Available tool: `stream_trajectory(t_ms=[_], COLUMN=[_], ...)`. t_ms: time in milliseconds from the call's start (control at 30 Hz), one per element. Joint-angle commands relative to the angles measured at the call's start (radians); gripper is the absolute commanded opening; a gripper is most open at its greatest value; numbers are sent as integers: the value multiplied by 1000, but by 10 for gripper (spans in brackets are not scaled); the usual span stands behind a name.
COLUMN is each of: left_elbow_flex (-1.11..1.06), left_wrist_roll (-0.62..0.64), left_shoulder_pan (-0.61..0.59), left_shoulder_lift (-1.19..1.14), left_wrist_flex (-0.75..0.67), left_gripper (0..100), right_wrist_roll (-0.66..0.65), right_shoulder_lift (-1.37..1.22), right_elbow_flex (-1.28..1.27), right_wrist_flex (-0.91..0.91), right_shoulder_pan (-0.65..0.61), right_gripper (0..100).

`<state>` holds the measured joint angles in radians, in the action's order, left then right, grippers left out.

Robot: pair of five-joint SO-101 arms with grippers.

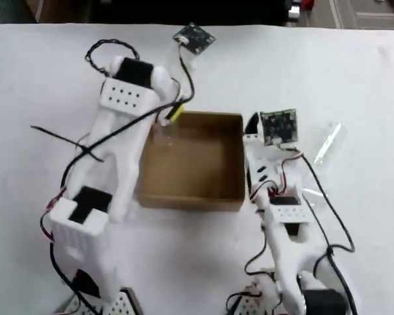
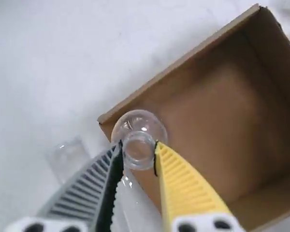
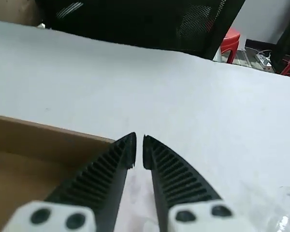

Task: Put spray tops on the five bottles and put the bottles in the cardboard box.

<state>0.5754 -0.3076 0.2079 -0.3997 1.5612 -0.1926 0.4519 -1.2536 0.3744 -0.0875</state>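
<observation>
My left gripper is shut on the neck of a clear bottle, whose mouth shows as an open ring. It hangs just inside the far left corner of the cardboard box. In the high view the same gripper and bottle sit at that corner of the box. Clear plastic pieces lie on the table just outside the box. My right gripper is shut with nothing between its black fingers, beside the box's far right corner.
A clear plastic piece lies on the white table to the right of the right arm, also seen as a clear plastic piece in the right wrist view. Black cables trail around the left arm. A chair and red stool stand beyond the table's far edge.
</observation>
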Motion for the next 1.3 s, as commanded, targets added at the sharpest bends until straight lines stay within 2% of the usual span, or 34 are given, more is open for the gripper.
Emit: stream_trajectory(t_ms=[0,633,800,1267], left_elbow_flex=[55,48,48,55], left_wrist_roll=[21,46,94,109], left_shoulder_pan=[-44,-59,-61,-62], left_shoulder_lift=[-1,-2,-2,7], left_wrist_flex=[-28,-38,-38,-38], left_gripper=[23,27,113,117], right_wrist_roll=[-26,-32,-32,-32], right_shoulder_lift=[-30,-39,-41,-41], right_elbow_flex=[66,69,71,71], right_wrist_flex=[35,35,35,35], right_shoulder_pan=[-2,-7,-8,-8], right_gripper=[16,15,15,15])
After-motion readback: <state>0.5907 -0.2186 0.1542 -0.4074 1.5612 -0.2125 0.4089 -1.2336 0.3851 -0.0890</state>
